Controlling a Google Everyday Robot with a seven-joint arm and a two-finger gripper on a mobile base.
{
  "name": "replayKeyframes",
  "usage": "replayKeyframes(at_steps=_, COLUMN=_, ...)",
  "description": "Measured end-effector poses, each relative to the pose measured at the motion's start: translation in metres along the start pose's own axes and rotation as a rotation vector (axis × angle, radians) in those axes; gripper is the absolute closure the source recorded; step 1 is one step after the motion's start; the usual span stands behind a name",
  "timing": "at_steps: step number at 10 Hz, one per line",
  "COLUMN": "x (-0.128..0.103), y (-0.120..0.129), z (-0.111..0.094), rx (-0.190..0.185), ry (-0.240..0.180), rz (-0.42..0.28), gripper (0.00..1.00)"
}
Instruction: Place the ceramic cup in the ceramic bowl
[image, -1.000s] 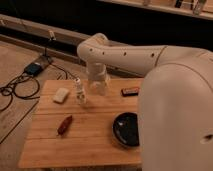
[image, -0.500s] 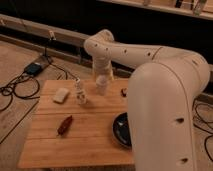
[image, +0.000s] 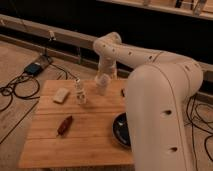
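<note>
- Camera view: a wooden table (image: 90, 145) seen from above and in front, with the robot's bulky white arm (image: 160, 105) filling the right side of the frame.
- The ceramic cup (image: 102, 87) stood upright on the tabletop near the far edge, pale and cylindrical. It is the reference point for the notes below.
- The gripper (image: 102, 79) was behind the cup, with the wrist pointing straight down. Its lower end blended into the cup's rim, but it was partly open, not closed or clamped on the cup.
- The arm rose from behind the cup, bent at a rounded joint behind and above it, then ran right and toward the camera into the large forearm segment.
- The ceramic bowl (image: 120, 132) sat well apart from the cup, nearer the camera and slightly right. It was black and glossy, and its right half was hidden behind the arm.
- A slim clear bottle (image: 80, 93) with a white cap stood upright just left of the cup, not touching it.
- A pale flat block (image: 61, 95) lay further left of the cup, beyond the bottle.
- A reddish-brown oblong object (image: 65, 125) lay left of the cup and closer to the camera, at an angle.
- A small dark object (image: 123, 92) showed just right of the cup, mostly covered by the arm.
- Dark cables (image: 15, 92) and a blue box (image: 34, 68) lay on the floor far left of the cup, off the table.
</note>
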Motion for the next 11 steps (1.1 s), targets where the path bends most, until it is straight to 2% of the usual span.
replayKeyframes(at_steps=4, x=-0.011, y=-0.005, z=0.042, rx=-0.028, ry=0.02, rz=0.029, gripper=0.35)
replayKeyframes(at_steps=8, x=-0.01, y=-0.01, z=0.079, rx=-0.015, ry=0.059, rz=0.033, gripper=0.36)
replayKeyframes(at_steps=9, x=-0.01, y=-0.009, z=0.084, rx=-0.011, ry=0.068, rz=0.025, gripper=0.42)
replayKeyframes(at_steps=11, x=-0.009, y=-0.007, z=0.089, rx=-0.007, ry=0.082, rz=0.009, gripper=0.6)
